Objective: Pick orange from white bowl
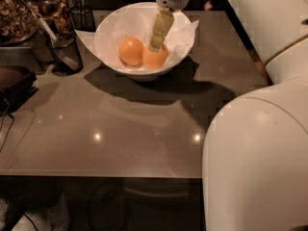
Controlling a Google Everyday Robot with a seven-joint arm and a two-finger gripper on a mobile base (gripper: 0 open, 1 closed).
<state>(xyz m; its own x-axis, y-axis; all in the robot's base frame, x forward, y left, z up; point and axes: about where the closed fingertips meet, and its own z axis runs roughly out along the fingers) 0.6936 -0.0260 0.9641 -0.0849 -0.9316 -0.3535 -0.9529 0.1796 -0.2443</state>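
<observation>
Glossy grey-brown surface [120, 129] across most of the view, dotted with 2 small bright reflections and crossed by broad dark shadows. Dim room, with dark floor below the near edge.

At the far left:
- clear jars of brown snacks [17, 13]
- 2 small dark mesh cups, the nearer [65, 54] holding a pale utensil
- a dark flat object [14, 83], cut off by the left border

Towards the far edge, a large glossy white bowl [107, 35] lined with crumpled white paper [185, 32]. Inside, close side by side, 2 smooth round orange fruits: left orange [131, 50] and right orange [156, 60], the right one near the middle of the bowl. Tints hard to tell apart.

Reaching down into the bowl from above, the pale yellowish hand [155, 47], tip at the top of the right orange and hiding part of its upper side. Contact unclear. Fingers apart or together: impossible to tell.

Bulky white robot arm shells [255, 162] blocking the right side, cut off by the frame.

No long axis on the right orange, being round; stem end hidden, so facing unknown.
</observation>
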